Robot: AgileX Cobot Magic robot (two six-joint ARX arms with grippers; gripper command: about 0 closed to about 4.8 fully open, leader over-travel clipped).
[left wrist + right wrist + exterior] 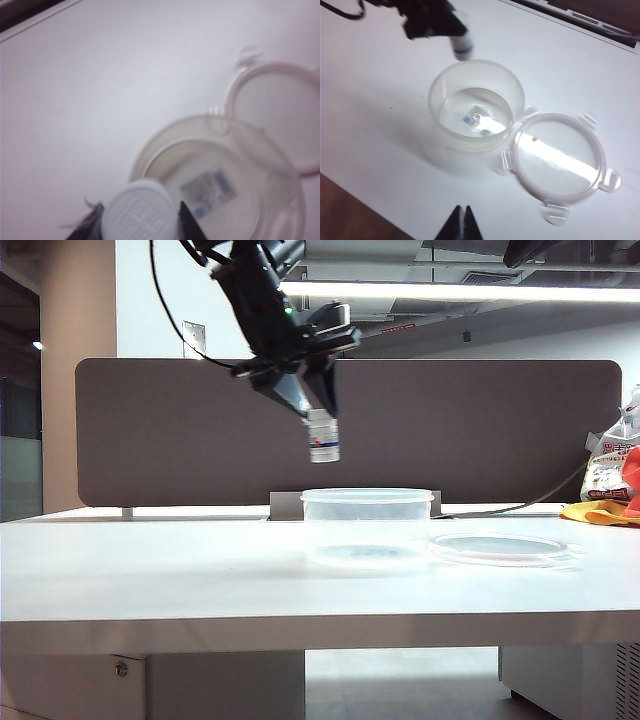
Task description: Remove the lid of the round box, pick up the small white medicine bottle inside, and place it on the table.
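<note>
My left gripper (315, 410) hangs above the round box (367, 525), shut on the small white medicine bottle (323, 437), which is clear of the rim. In the left wrist view the bottle's cap (141, 212) sits between the two dark fingers, with the box (220, 150) below. The lid (497, 547) lies flat on the table (150, 560) just right of the box. The right wrist view shows the bottle (462, 47) over the box (476, 105), the lid (559, 156) beside it, and my right gripper (461, 212) shut and empty over the table's near edge.
A small printed patch (477, 120) shows at the box's floor. A dark divider panel (200, 430) backs the table. Coloured bags (615, 480) and a cable (540, 495) sit at the far right.
</note>
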